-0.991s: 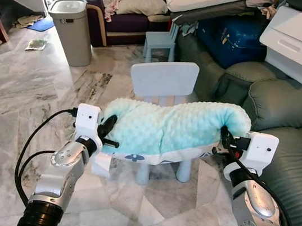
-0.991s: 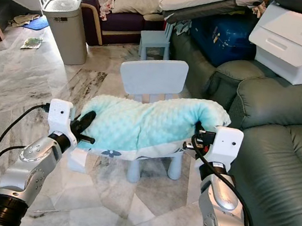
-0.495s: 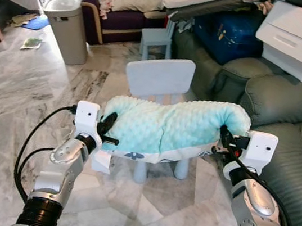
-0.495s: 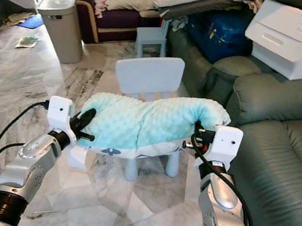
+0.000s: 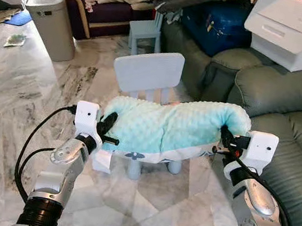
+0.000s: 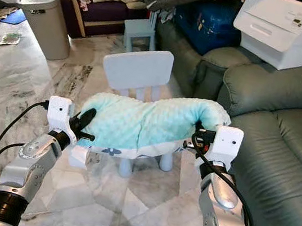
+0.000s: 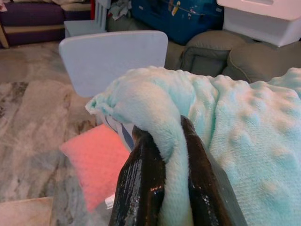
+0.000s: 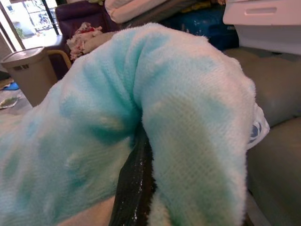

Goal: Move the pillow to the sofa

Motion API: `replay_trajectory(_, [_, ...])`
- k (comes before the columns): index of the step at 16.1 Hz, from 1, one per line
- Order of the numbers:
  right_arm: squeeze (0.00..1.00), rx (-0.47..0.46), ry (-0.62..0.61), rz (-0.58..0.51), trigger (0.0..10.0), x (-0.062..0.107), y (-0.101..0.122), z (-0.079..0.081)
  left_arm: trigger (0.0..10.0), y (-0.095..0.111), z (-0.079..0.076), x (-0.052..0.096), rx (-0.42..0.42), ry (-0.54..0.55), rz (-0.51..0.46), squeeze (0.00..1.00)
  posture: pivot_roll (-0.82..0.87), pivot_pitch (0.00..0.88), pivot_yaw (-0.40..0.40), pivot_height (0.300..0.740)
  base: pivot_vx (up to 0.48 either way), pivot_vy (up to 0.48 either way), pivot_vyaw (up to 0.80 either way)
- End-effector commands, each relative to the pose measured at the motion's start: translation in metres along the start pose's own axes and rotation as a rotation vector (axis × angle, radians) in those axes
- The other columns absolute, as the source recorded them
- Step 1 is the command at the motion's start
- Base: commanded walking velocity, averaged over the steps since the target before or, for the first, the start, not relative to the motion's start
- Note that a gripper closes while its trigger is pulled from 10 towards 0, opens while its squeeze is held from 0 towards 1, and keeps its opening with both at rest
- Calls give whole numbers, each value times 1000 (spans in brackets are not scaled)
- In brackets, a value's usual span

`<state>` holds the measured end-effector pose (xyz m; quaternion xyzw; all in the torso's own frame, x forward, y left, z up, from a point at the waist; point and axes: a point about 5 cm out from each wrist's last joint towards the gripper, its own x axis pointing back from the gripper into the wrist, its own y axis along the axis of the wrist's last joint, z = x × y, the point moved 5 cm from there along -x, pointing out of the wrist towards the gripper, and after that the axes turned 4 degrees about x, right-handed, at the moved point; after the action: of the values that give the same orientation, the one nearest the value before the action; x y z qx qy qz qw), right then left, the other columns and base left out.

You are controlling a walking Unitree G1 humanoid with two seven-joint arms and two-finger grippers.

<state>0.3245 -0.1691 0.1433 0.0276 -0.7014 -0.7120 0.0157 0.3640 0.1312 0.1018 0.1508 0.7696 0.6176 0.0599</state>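
I hold a pale turquoise, bumpy pillow (image 5: 168, 128) stretched between both arms, above a small light-blue chair (image 5: 149, 73). My left gripper (image 5: 106, 131) is shut on the pillow's left corner, and its black fingers (image 7: 143, 183) pinch a fold of the fabric. At the pillow's right end my right gripper (image 5: 225, 140) is shut on the fabric, one dark finger (image 8: 136, 188) showing under the fold. The grey-green sofa (image 5: 290, 134) lies to the right, its seat cushion beside my right arm.
A pink cushion (image 7: 96, 162) lies on the small chair under the pillow. A grey bin (image 5: 46, 20) stands at the back left. A white box (image 5: 297, 29) and a blue suitcase (image 5: 224, 24) sit on the sofa's far end. A purple couch (image 5: 107, 4) is behind.
The whole picture has shifted: the camera turned right and more of the sofa is in view. The pillow stays held the same way between both grippers.
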Motion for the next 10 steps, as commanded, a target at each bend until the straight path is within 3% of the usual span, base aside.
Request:
replay_trajectory(1, [0, 1, 3, -16, 10000, 0, 5, 3, 10000, 0, 3, 1, 0, -1, 7, 0, -196, 47, 89, 740, 247, 0, -788])
replay_trajectory(10, [0, -4, 8, -20, 10000, 1, 5, 3, 10000, -1, 2, 1, 2, -10, 8, 0, -199, 48, 91, 740, 396, 0, -784])
